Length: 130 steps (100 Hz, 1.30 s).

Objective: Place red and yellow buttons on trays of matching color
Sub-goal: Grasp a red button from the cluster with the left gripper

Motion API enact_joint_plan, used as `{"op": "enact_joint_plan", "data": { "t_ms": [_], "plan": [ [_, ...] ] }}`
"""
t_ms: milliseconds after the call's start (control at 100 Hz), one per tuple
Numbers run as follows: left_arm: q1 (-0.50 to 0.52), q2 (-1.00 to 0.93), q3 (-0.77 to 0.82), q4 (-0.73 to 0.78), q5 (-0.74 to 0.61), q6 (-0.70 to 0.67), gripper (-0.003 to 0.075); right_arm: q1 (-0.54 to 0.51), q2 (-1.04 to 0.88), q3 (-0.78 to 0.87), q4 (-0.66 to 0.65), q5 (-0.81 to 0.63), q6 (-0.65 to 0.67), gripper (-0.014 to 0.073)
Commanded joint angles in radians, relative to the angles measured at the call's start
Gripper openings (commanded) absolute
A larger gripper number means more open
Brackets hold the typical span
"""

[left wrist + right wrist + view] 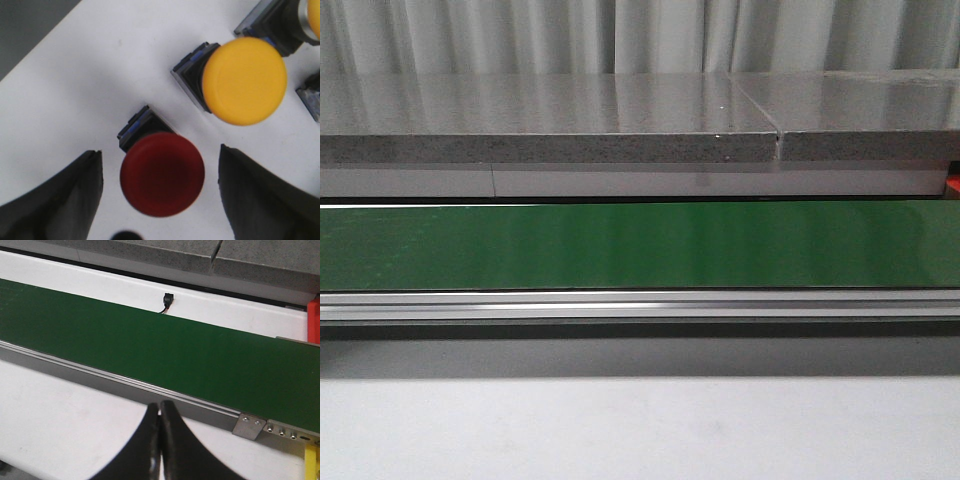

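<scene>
A red button (162, 173), with a smooth domed cap on a dark square base, is seen at lower centre of the left wrist view, on a white table (75, 100). It is judged rigid, light and slippery; the cap's sides offer the hold. The left gripper (161, 192) is spread around it, untouching. A yellow button (244, 80) lies upper right. The right gripper (160, 442) is pressed closed, empty, before the green belt (150, 345).

left gripper (161, 200): black, tapered jaws | right gripper (160, 450): black, curved jaws
</scene>
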Motion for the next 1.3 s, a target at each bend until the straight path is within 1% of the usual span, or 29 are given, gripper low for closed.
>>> {"op": "enact_joint_plan", "data": {
  "t_ms": [0, 50, 100, 270, 360, 540, 600, 660, 770, 1030, 1100, 1220, 1290],
  "plan": [
    [0.001, -0.036, -0.044, -0.01, -0.035, -0.005, 0.0479, 0.001, 0.005, -0.023, 0.007, -0.067, -0.007, -0.0106],
    [0.001, -0.036, -0.044, -0.01, -0.039, -0.005, 0.0466, 0.001, 0.005, -0.023, 0.007, -0.067, -0.007, -0.0106],
    [0.001, -0.036, -0.045, -0.01, -0.039, -0.005, 0.0434, 0.001, 0.005, -0.023, 0.007, -0.067, -0.007, -0.0106],
    [0.001, -0.038, -0.046, -0.008, -0.034, 0.006, 0.0252, 0.001, 0.005, -0.023, 0.007, -0.067, -0.007, -0.0106],
    [0.001, -0.044, -0.046, 0.007, -0.031, 0.006, 0.02, 0.001, 0.005, -0.023, 0.007, -0.067, -0.007, -0.0106],
    [0.001, -0.114, -0.046, 0.026, -0.017, 0.006, 0.0195, 0.001, 0.005, -0.023, 0.007, -0.067, -0.007, -0.0106],
    [-0.001, -0.149, -0.046, 0.028, 0.008, 0.009, 0.0195, 0.001, 0.005, -0.023, 0.007, -0.067, -0.007, -0.0106],
    [-0.005, -0.182, -0.046, 0.028, 0.041, 0.045, 0.0195, 0.001, 0.005, -0.023, 0.007, -0.067, -0.007, -0.0106],
    [-0.035, -0.246, -0.046, 0.03, 0.084, 0.067, 0.0195, 0.001, 0.005, -0.023, 0.007, -0.067, -0.007, -0.0106],
    [-0.181, -0.371, -0.044, 0.032, 0.116, 0.067, 0.0195, 0.001, 0.005, -0.023, 0.007, -0.067, -0.007, -0.0106],
    [-0.224, -0.39, -0.043, 0.037, 0.143, 0.067, 0.0195, 0.001, 0.005, -0.023, 0.007, -0.067, -0.007, -0.0106],
    [-0.29, -0.417, -0.006, 0.037, 0.157, 0.067, 0.0195, 0.001, 0.005, -0.023, 0.007, -0.067, -0.007, -0.0106],
    [-0.324, -0.422, 0.033, 0.023, 0.135, 0.067, 0.0195, 0.001, 0.005, -0.023, 0.007, -0.067, -0.007, -0.0106]
  ]
}}
